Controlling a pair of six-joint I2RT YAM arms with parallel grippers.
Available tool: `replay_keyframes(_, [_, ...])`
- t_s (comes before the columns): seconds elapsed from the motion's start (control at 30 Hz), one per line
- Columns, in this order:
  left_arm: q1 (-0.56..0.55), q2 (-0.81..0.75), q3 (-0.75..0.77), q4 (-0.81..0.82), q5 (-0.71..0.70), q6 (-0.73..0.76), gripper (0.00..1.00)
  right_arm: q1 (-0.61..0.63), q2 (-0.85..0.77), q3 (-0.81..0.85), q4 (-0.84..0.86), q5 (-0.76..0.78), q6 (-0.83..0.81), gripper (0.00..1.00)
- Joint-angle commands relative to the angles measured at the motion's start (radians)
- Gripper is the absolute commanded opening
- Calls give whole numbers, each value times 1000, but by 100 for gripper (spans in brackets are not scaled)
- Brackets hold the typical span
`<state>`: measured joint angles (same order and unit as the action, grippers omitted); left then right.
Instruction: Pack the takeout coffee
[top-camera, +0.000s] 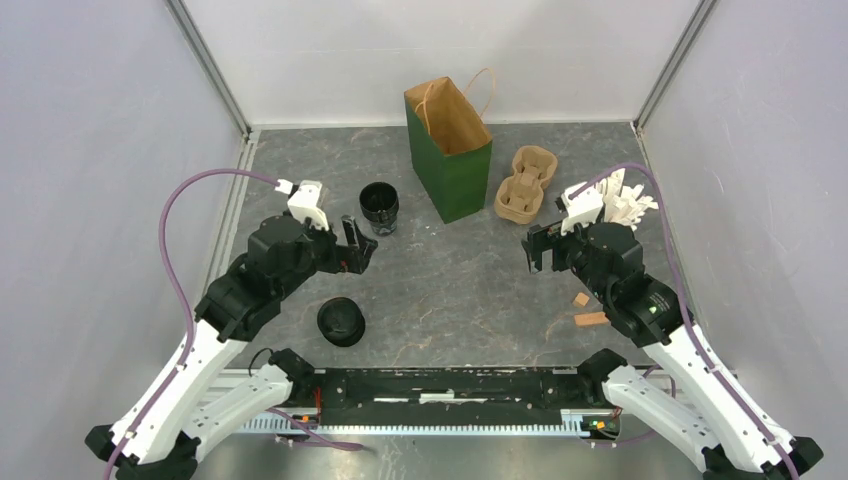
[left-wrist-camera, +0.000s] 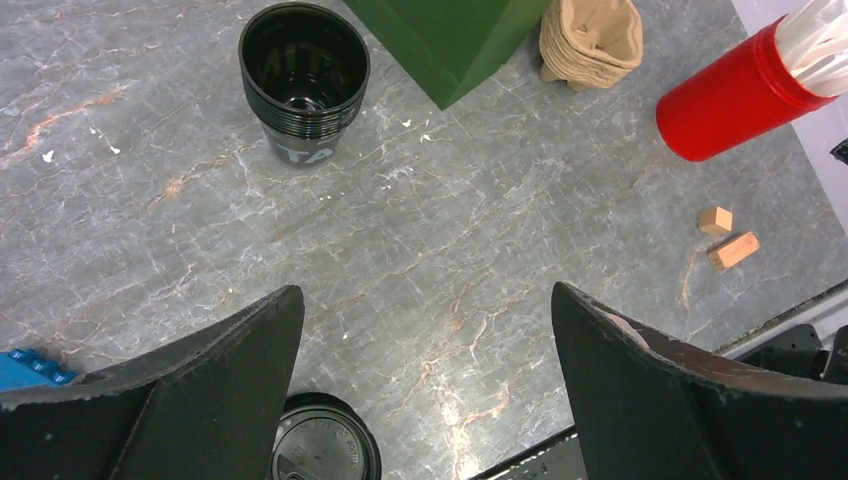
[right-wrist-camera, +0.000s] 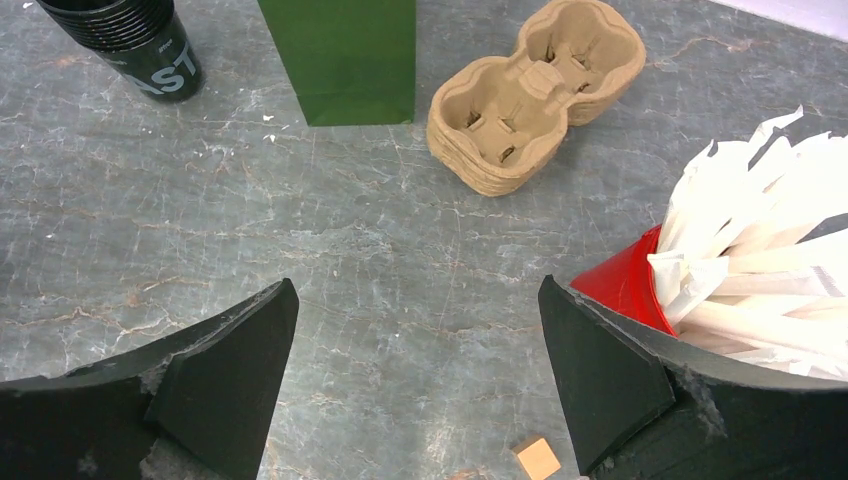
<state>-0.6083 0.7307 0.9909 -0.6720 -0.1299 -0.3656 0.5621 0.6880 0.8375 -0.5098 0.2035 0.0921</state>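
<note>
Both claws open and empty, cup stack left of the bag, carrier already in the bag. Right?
One thing is off. The carrier is not in the bag; it sits outside, just to the bag's right, as the top view shows. The rest holds: the left claw and right claw are open and empty, and the cup stack stands left of the bag.

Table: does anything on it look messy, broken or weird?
Nothing is spilled or broken. Two small tan blocks lie loose near the red cup, and white crumbs lie near the green bag. The stacked black cups stand open, their lid apart.
</note>
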Motion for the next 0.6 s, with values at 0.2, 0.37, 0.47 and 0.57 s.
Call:
replay_keyframes(0.2, [1, 156, 69, 10, -137, -13, 100, 3, -14, -9, 38, -55, 34, 98])
replay_keyframes(0.37, [49, 346, 196, -14, -160, 3, 98, 1, -26, -22, 85, -167, 3, 98])
replay_keyframes(0.47, [130, 449, 238, 21, -118, 0, 95, 1, -18, -47, 113, -245, 27, 98])
replay_keyframes(0.57, [250, 552, 255, 75, 8, -41, 85, 1, -14, -76, 148, -322, 47, 98])
